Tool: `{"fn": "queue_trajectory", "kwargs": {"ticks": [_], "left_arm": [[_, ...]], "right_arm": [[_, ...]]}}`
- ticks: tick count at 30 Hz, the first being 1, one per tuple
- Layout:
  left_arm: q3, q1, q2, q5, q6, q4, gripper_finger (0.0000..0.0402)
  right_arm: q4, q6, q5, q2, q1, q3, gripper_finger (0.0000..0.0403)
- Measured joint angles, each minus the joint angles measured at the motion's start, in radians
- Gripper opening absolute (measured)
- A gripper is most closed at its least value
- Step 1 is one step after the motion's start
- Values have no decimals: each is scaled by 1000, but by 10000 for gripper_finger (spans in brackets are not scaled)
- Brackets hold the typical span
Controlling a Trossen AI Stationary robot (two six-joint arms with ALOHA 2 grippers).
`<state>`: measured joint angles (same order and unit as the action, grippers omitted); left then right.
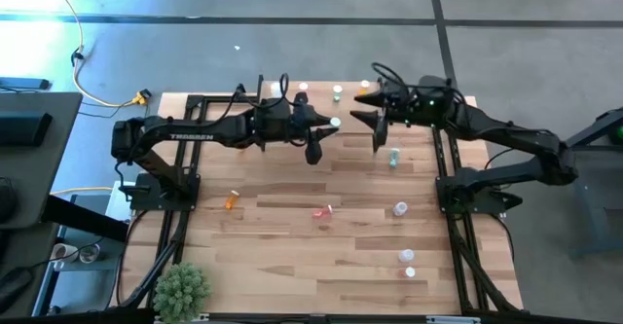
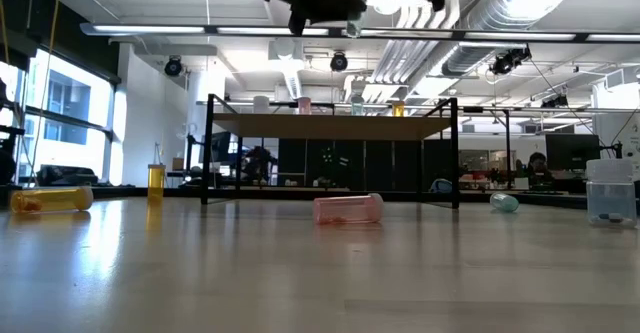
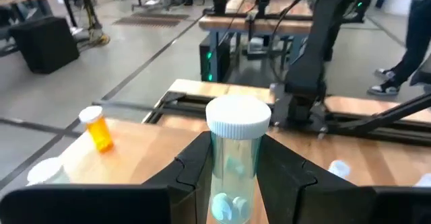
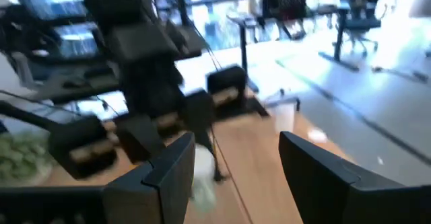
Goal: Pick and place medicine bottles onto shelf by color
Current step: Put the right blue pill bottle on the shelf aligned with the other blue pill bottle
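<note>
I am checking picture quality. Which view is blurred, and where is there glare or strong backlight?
Right wrist view: smeared by motion, the open right gripper and room soft. Low view: bright ceiling lights and window behind, so the shelf looks dark. Left wrist view: sharp on the bottle in the left gripper. High view: even light.

2 arms w/ 2 grippers: left gripper, right gripper. 1 shelf. 1 plant. Bottles approx: 1 orange, 1 pink, 1 green, 3 clear.
</note>
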<state>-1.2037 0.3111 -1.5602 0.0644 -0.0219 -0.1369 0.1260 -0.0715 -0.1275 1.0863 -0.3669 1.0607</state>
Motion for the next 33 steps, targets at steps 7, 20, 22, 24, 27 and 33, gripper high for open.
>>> {"fn": "queue_trajectory", "kwargs": {"ticks": [7,20,22,24,27,33], "left_arm": [[1,41,-41,-1,-16,-4,88],[0,101,-94,-6,-85,-45,88],[0,110,-100,-2,-91,-46,88],[1,116,-100,-1,-90,-41,88],[1,117,-101,1,-91,-35,88],[0,115,-100,2,-113,-39,88]], "right_arm": [[-177,8,-18,52,-32,1,207],[-115,-2,-35,218,-33,0,207],[-114,-2,-30,240,-33,0,207],[-118,-7,-24,256,-33,0,207],[-119,-7,19,272,-32,2,207],[-107,-19,26,276,-33,1,207]]}}
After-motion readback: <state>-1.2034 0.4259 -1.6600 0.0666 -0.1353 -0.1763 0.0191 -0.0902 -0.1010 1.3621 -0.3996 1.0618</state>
